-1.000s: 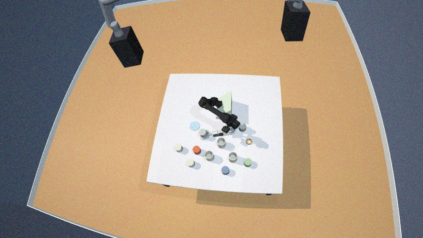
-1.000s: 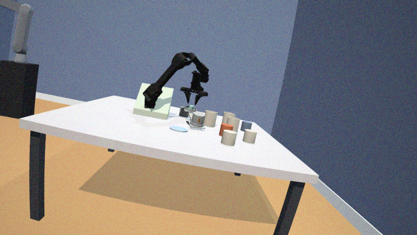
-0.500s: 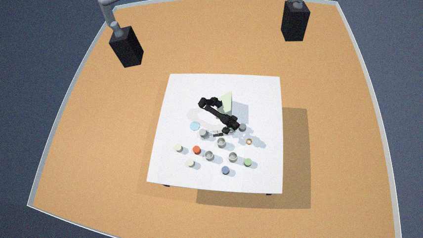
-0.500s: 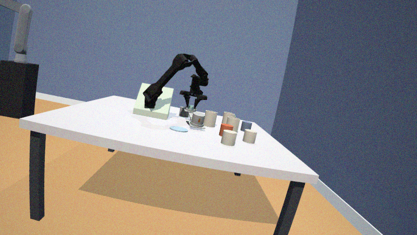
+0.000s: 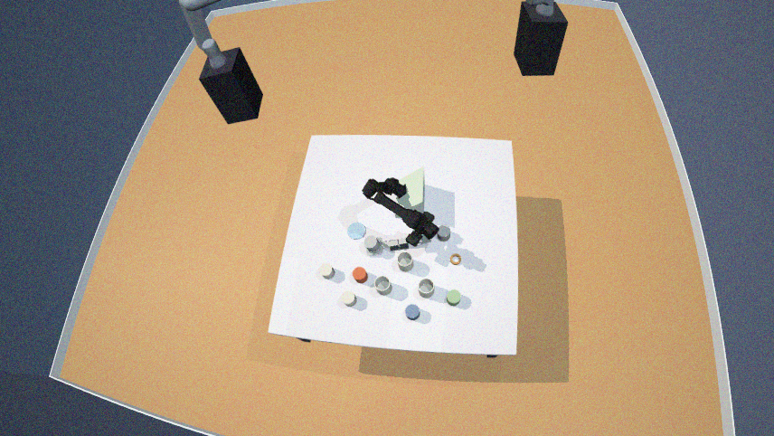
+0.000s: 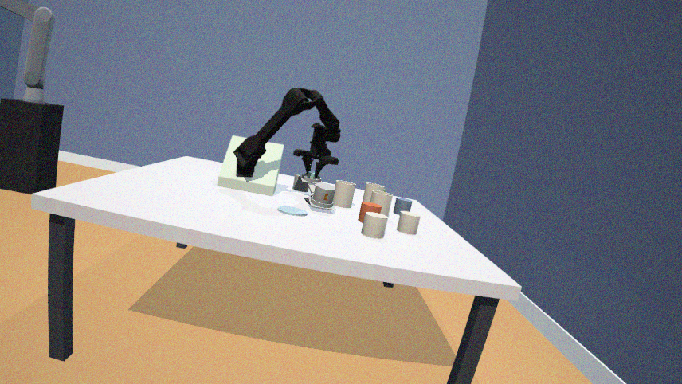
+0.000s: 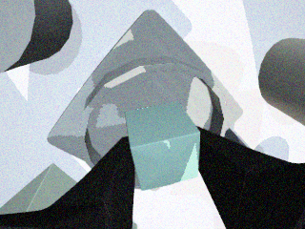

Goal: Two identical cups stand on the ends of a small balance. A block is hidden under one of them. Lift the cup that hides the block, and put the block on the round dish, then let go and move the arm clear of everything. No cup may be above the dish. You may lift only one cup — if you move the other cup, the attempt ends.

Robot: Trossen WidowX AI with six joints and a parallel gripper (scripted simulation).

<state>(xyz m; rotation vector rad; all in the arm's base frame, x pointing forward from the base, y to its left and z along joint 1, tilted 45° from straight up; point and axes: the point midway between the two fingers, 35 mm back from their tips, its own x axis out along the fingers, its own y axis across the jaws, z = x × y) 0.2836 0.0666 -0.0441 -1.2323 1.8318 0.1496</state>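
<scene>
My gripper (image 6: 312,175) (image 7: 160,137) is shut on the teal block (image 7: 164,148), with a finger against each side. The block is over the clear raised pan (image 7: 150,29) of the balance (image 5: 398,245); whether it still touches the pan I cannot tell. One grey cup (image 5: 371,242) (image 6: 323,193) stands on the balance's other, lower end. A similar grey cup (image 5: 443,232) (image 6: 299,182) (image 7: 48,35) stands off the balance, beside the raised end. The round light-blue dish (image 5: 356,231) (image 6: 292,210) lies bare near the lower end. In the top view the arm hides the fingertips.
A pale green slanted block (image 5: 414,188) (image 6: 267,162) stands behind the balance. An open beige cup (image 5: 405,261) (image 6: 343,193) is close in front. Farther out are more beige cups, a red cylinder (image 5: 359,274) (image 6: 370,210), a blue one (image 5: 411,311), a green one (image 5: 453,297) and an orange ring (image 5: 455,254).
</scene>
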